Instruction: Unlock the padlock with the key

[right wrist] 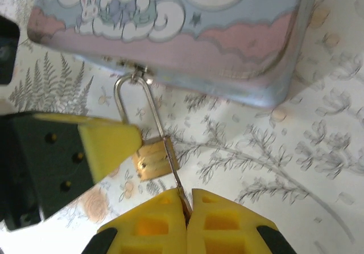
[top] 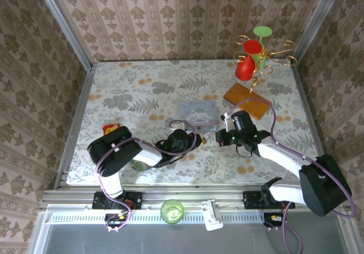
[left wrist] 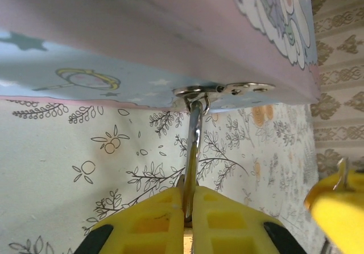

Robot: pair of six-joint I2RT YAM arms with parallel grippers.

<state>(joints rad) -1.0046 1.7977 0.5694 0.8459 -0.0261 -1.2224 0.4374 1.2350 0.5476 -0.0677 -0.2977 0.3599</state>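
Observation:
The small brass padlock (right wrist: 154,160) hangs by its thin silvery shackle (right wrist: 133,103) from the hasp of the pale blue cartoon tin (right wrist: 187,15). My left gripper (left wrist: 189,194) is shut on the padlock, which I see edge-on, with the shackle (left wrist: 194,146) running up to the tin's hasp (left wrist: 199,91). My right gripper (right wrist: 187,200) is shut on the key (right wrist: 175,177). The key's thin blade reaches up along the right edge of the padlock body. A yellow finger (right wrist: 108,143) of the left gripper presses the padlock from the left. Both grippers meet just in front of the tin (top: 197,114).
A red snack packet (top: 110,129) lies at the left by the left arm. A brown board (top: 248,100) and a gold rack with red and green cups (top: 250,60) stand at the back right. A green cup (top: 172,211) sits below the table's near rail.

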